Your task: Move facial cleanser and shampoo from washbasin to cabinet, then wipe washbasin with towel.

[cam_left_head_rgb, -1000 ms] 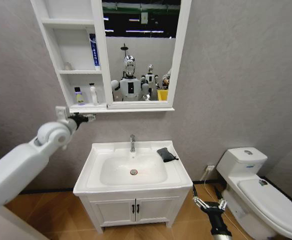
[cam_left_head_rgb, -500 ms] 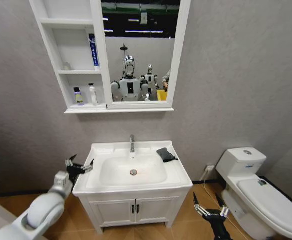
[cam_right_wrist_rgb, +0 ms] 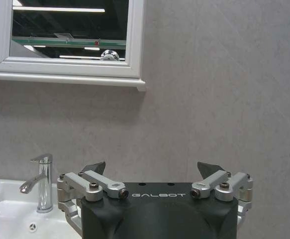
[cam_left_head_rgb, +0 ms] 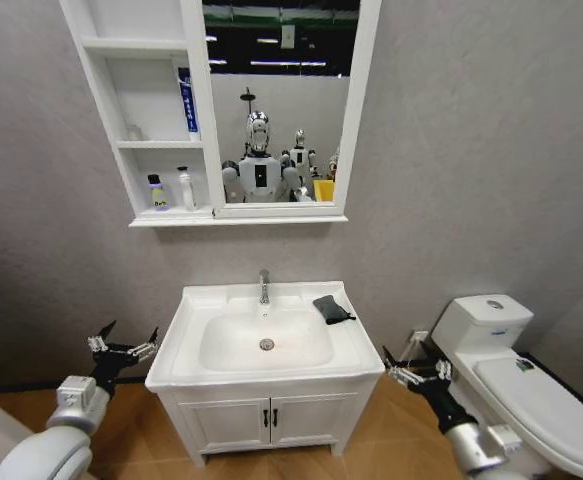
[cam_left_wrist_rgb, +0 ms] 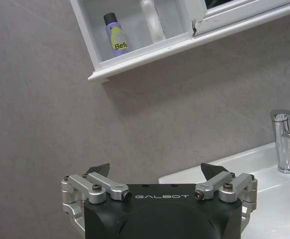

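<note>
Dark grey towel [cam_left_head_rgb: 332, 308] is left at the washbasin [cam_left_head_rgb: 267, 340] rim; left gripper [cam_left_head_rgb: 122, 349] and right gripper [cam_left_head_rgb: 412, 374] are spread empty. A mistimed grasp could drag it floorward.

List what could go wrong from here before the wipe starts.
The towel lies on the washbasin rim close to the tap; a reach could knock the tap. The right end effector, open, hangs low beside the toilet and might clip the basin's corner rising.
</note>
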Tool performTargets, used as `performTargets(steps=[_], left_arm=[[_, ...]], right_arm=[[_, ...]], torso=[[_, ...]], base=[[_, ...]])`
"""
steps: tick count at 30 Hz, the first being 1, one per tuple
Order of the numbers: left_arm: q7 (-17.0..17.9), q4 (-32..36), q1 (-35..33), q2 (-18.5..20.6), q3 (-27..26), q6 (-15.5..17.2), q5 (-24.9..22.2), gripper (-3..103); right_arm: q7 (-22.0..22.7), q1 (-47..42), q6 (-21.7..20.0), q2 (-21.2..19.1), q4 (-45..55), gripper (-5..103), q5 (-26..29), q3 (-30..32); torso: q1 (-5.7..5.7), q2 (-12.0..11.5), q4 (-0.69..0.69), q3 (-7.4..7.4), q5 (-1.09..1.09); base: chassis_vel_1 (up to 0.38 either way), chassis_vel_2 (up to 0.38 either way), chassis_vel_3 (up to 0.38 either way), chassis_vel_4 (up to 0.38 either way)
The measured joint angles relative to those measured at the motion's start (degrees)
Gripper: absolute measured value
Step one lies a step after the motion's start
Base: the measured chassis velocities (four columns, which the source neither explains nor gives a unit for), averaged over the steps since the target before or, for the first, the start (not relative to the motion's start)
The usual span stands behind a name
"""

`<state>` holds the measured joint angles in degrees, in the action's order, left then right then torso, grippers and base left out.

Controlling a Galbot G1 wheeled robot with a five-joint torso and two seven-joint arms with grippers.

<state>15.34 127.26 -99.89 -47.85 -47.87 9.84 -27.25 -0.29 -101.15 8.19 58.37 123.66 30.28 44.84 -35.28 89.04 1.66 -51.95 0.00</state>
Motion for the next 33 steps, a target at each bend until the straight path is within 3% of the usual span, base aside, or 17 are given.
performTargets(steps=[4, 17, 22, 25, 28, 31, 33], left_arm=[[0.1, -0.1, 0.2, 0.1, 0.2, 0.1, -0.1, 100], [0.2, -0.2, 0.5, 0.2, 0.5, 0.2, -0.3, 100], [0.2, -0.2, 0.6, 0.2, 0.5, 0.2, -0.3, 100], [0.2, -0.3, 0.6, 0.2, 0.5, 0.2, -0.3, 100], [0.2, -0.3, 0.6, 0.2, 0.6, 0.2, -0.4, 100], [0.2, -0.3, 0.7, 0.2, 0.6, 0.2, -0.4, 100], [0.2, -0.3, 0.7, 0.2, 0.6, 0.2, -0.4, 100]], right_arm=[[0.7, 2.3, -2.7, -0.8, -0.2, 100, 2.9, -1.4], [0.7, 2.1, -2.8, 0.5, -0.9, 100, 1.6, -2.9], [2.5, 2.9, -3.7, 0.3, -1.3, 100, 0.4, -3.9], [5.9, 4.4, -7.5, -0.3, -1.6, 100, 0.5, -4.7], [9.8, 10.6, -17.5, -3.4, -3.7, 100, 6.3, -5.2], [10.0, 13.5, -20.1, -4.8, -5.0, 100, 8.9, -5.4], [9.4, 19.4, -25.2, -8.3, -8.5, 100, 15.5, -6.5]], torso=[[0.00, 0.0, 0.00, 0.00, 0.01], [0.03, 0.0, 0.01, 0.01, 0.00], [0.00, 0.0, 0.01, 0.00, 0.00], [-0.08, 0.0, -0.01, -0.02, 0.01], [-0.02, 0.0, 0.06, -0.01, 0.01], [0.00, 0.0, 0.02, 0.00, 0.02], [0.05, 0.0, -0.01, 0.01, 0.00]], base=[[0.000, 0.000, 0.000, 0.000], [-0.035, 0.030, 0.033, -0.037], [-0.130, 0.143, 0.161, -0.162], [-0.098, 0.143, 0.092, -0.101], [-0.024, 0.024, 0.024, -0.010], [0.000, 0.000, 0.000, 0.000], [0.000, 0.000, 0.000, 0.000]])
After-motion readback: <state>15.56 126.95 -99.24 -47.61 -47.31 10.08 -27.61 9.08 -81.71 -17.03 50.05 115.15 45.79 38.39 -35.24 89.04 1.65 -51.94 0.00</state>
